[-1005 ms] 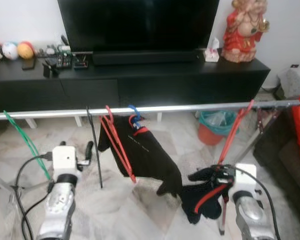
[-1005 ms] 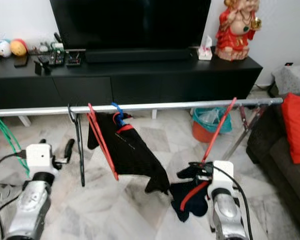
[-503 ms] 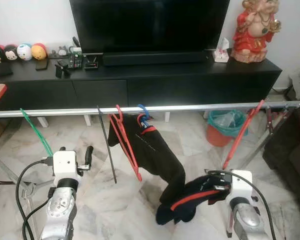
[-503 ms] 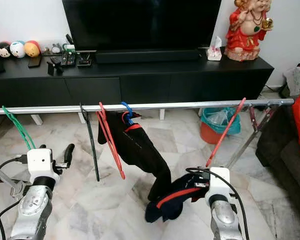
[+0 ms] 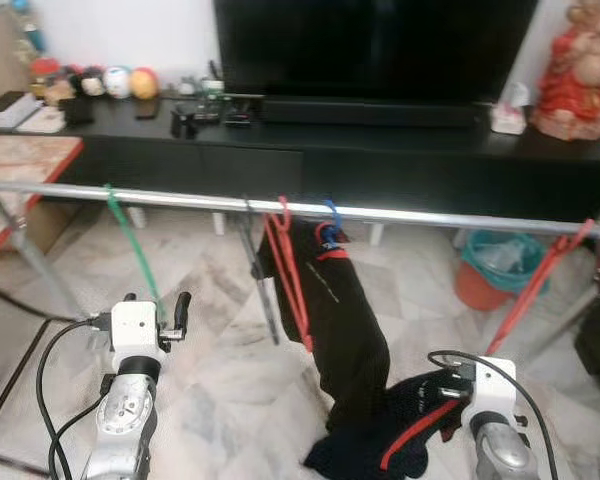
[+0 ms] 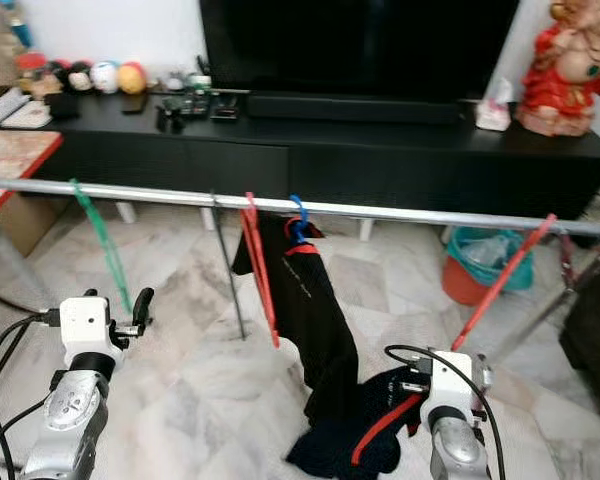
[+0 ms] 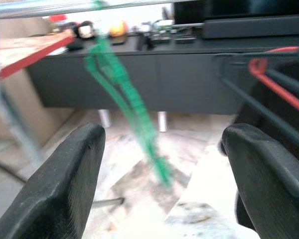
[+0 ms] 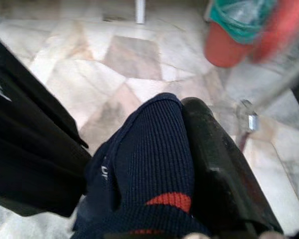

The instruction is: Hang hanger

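Now the right gripper (image 8: 189,164) is squeezed on a dark navy knitted garment with a red stripe (image 5: 400,450), low down near the marble floor (image 6: 180,350). The left gripper (image 7: 162,164) is wide and holds nothing. The long silver metal rail (image 5: 430,215) is high above. To do this well, the robot should lift the garment up slowly and hook it between the black hanging shirt (image 5: 345,310) and the tilted red plastic hanger (image 5: 535,290).

rail (image 5: 180,199) crosses mid-frame, left to right | hangers on rail: one at left (image 5: 130,247), two near centre (image 5: 290,270), one at far right (image 5: 540,290) | garment (image 5: 345,320) hangs at centre, just right of the middle pair | TV console (image 5: 380,160) behind rail, upper frame | bin (image 5: 495,268) right, under rail
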Available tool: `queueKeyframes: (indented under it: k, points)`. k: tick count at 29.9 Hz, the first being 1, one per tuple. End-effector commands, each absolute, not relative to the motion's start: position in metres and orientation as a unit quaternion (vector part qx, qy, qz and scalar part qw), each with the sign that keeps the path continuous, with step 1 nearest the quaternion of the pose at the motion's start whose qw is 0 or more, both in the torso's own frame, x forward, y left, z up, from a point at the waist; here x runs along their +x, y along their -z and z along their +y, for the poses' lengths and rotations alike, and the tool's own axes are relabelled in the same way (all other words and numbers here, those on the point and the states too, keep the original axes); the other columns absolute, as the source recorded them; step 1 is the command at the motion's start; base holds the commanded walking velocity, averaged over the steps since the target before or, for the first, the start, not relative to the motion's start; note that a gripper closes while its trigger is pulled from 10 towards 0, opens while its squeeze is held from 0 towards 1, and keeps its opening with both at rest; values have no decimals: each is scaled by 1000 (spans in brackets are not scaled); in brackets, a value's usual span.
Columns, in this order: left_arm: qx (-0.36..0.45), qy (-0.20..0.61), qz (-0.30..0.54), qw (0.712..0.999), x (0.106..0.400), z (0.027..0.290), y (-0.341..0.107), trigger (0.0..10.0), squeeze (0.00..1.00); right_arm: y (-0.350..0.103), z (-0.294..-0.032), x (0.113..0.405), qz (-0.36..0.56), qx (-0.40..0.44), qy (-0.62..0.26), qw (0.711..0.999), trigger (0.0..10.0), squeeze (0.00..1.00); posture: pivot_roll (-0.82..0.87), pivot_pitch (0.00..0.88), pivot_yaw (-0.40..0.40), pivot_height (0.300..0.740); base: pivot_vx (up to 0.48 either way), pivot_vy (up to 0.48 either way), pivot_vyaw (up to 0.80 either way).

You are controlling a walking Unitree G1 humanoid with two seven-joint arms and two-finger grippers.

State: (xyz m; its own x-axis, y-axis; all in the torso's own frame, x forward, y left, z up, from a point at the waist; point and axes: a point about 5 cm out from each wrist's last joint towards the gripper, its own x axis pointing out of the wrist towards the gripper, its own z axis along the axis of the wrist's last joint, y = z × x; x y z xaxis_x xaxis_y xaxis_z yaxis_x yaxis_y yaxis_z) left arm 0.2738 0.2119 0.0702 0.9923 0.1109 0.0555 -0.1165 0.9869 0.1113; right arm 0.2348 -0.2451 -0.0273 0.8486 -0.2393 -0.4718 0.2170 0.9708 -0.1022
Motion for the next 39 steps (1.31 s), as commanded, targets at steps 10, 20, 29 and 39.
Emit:
queueKeyframes:
  k: [10,20,29,39]
  points:
    - [76,-51,-24,996,275,212,-73,10000,0,24,-253,237,242,-15,134,961,10000,0,49,7,-13,740,0,-27,733]
    - [80,-45,-23,995,275,206,-71,10000,0,21,-256,240,239,-12,136,961,10000,0,46,15,-25,740,0,-399,146]
    - [80,-45,-30,995,276,206,-75,10000,0,20,-257,241,239,-11,132,962,10000,0,48,19,-31,740,0,-32,0]
    - [83,-38,-32,995,276,205,-76,10000,0,20,-257,242,240,-10,130,962,10000,0,49,22,-31,740,0,0,0]
